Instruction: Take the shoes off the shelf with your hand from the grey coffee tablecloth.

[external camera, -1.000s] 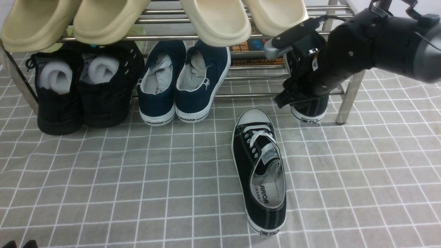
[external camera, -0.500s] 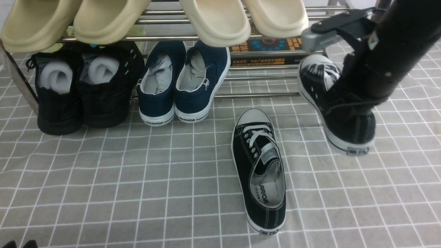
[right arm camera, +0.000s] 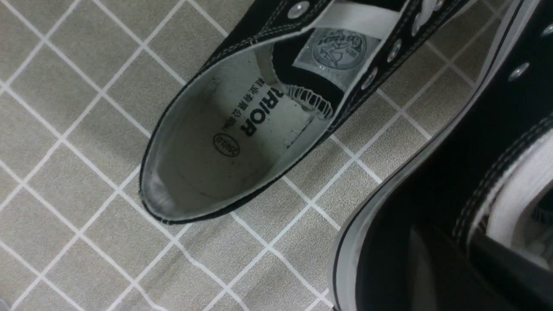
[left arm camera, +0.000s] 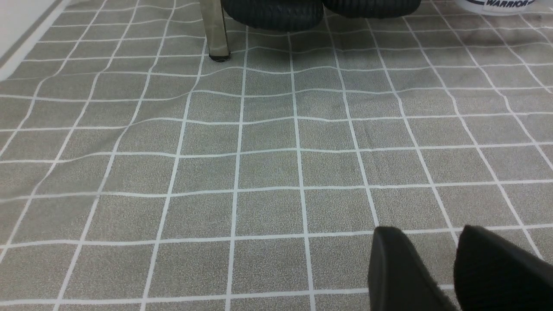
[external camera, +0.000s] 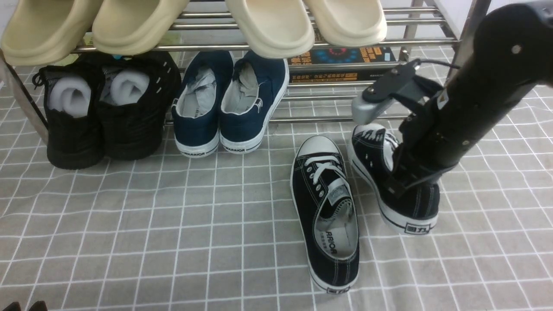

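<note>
One black canvas sneaker (external camera: 326, 216) with white laces lies on the grey grid tablecloth (external camera: 173, 237), toe toward the steel shelf (external camera: 328, 119). My right gripper (external camera: 408, 172) is shut on the side wall of the second black sneaker (external camera: 406, 207), just right of the first, off the shelf, heel down at the cloth. I cannot tell whether it touches the cloth. In the right wrist view the gripper (right arm camera: 471, 263) pinches that sneaker's wall (right arm camera: 432, 172), and the first sneaker's grey insole (right arm camera: 242, 129) shows beside it. My left gripper (left arm camera: 427, 235) is open and empty, low over the cloth (left arm camera: 259, 151).
Navy shoes (external camera: 229, 103) and all-black foam-stuffed shoes (external camera: 103, 112) stand at the shelf's lower level. Beige slippers (external camera: 268, 26) sit on the upper bars. A printed flat box (external camera: 341, 65) lies under the shelf. A shelf leg (left arm camera: 216, 30) stands ahead of the left gripper.
My right gripper has pulled the second black sneaker out from the shelf's right end, lifted it, then brought it left and down beside the first sneaker. The left arm has not moved.
</note>
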Robot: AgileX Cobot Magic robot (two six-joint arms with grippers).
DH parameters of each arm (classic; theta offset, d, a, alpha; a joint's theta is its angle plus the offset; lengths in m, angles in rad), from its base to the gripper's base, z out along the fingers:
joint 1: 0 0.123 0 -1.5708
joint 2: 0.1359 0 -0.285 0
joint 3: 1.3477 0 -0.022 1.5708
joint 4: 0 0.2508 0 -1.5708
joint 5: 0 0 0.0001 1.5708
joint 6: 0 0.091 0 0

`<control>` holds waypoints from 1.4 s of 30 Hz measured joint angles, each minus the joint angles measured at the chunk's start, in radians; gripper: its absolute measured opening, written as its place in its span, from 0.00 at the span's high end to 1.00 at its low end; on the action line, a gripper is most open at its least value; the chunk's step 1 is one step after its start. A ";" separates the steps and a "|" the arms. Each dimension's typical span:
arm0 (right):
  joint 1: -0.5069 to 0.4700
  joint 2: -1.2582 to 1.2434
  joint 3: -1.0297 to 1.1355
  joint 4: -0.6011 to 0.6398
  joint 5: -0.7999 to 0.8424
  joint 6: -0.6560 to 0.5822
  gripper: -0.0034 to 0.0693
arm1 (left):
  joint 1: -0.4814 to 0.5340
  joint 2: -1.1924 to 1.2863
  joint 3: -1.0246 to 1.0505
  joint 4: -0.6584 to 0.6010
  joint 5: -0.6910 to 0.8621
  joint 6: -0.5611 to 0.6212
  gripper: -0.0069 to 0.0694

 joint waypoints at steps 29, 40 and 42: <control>-0.001 -0.124 -0.113 0.072 0.215 0.209 0.84 | 0.000 0.000 0.000 0.000 0.000 0.000 0.60; -0.001 -0.692 0.196 -0.098 0.132 0.402 0.97 | 0.000 0.000 0.000 0.000 0.000 0.000 0.59; -0.001 -0.790 0.341 -0.099 -0.022 0.406 0.97 | 0.000 0.000 0.000 0.000 0.000 0.000 0.59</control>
